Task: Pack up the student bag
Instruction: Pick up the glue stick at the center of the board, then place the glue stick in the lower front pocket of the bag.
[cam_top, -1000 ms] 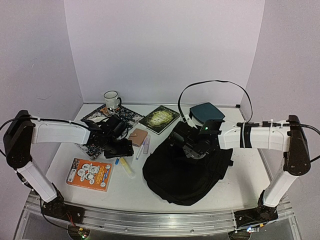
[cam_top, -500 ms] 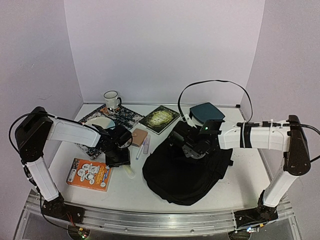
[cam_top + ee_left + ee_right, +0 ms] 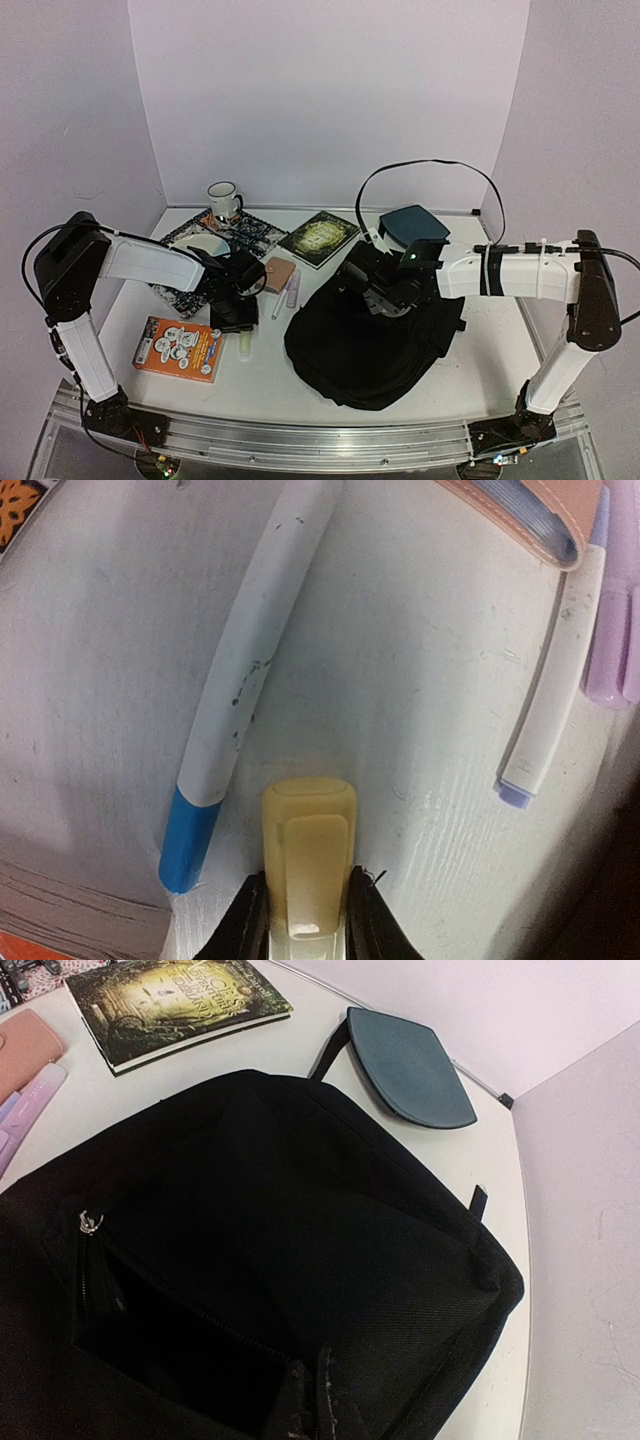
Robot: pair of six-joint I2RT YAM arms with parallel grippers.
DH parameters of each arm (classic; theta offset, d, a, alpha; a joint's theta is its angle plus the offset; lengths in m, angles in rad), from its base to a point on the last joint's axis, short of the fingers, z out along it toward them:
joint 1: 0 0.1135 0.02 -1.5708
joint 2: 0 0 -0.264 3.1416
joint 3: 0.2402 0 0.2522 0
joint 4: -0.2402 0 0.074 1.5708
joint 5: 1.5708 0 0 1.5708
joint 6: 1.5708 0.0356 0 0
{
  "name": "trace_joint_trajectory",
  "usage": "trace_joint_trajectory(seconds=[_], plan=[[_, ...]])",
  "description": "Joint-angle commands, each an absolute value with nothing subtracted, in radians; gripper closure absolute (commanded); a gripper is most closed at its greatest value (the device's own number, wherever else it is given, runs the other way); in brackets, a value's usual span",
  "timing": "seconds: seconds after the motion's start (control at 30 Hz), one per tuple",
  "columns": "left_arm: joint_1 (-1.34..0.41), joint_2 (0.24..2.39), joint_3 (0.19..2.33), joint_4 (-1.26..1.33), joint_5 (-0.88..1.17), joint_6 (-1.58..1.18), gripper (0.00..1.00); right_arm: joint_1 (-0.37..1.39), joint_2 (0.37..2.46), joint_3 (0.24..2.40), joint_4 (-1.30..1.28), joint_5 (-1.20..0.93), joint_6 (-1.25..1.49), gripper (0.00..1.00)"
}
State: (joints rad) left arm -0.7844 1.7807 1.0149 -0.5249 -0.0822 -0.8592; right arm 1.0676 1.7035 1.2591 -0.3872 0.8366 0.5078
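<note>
The student bag [image 3: 372, 345] lies slumped on the right half of the counter [image 3: 270, 392], toward the near edge. In the right wrist view a zipped pocket on it gapes open, with a metal zipper pull [image 3: 90, 1222] at its left end. The right end effector [image 3: 306, 1408] sits at the bag's far-left part, its fingers drawn close together and pinching a fold of the black fabric beside that pocket.

Just beyond the bag, to the far right, lies a small dark-teal pad [image 3: 410, 1065]. A green-covered book [image 3: 319, 238] lies far of the bag's left corner.

To the left of the bag, a pink wallet [image 3: 277, 273], a lilac highlighter [image 3: 615, 630] and a white pen with a purple cap [image 3: 555, 680] lie close together. A white pen with a blue cap [image 3: 240, 710] lies left of them.

The left end effector [image 3: 305, 920] is down at the counter, its two fingers clamped on the sides of a yellow highlighter [image 3: 308, 850].

An orange book [image 3: 182, 348] lies at the near left. A patterned book [image 3: 255, 232] and a white mug [image 3: 223, 199] are at the far left.
</note>
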Motion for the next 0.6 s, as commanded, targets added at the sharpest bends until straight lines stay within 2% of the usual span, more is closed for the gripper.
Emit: trace_joint_trajectory(seconds=[0.0,0.07,0.17,0.33,0.57], plan=[[-0.792,1.758,1.015,-0.537,-0.018,-0.836,0.9,1.071,1.685,1.275,-0.384,0.845,0.504,1.0],[-0.792,1.729,1.027,-0.537,-0.017,-0.831,0.96,1.071,1.683,1.277,-0.382,0.836,0.502,1.0],[-0.79,1.692,1.051,-0.535,-0.017,-0.827,1.0,1.071,1.684,1.282,-0.379,0.821,0.498,1.0],[-0.79,1.628,1.107,-0.51,0.002,-0.823,1.0,1.073,1.691,1.295,-0.374,0.802,0.51,1.0],[-0.791,1.584,1.123,-0.357,0.22,-0.825,0.99,1.075,1.697,1.328,-0.369,0.77,0.544,1.0]])
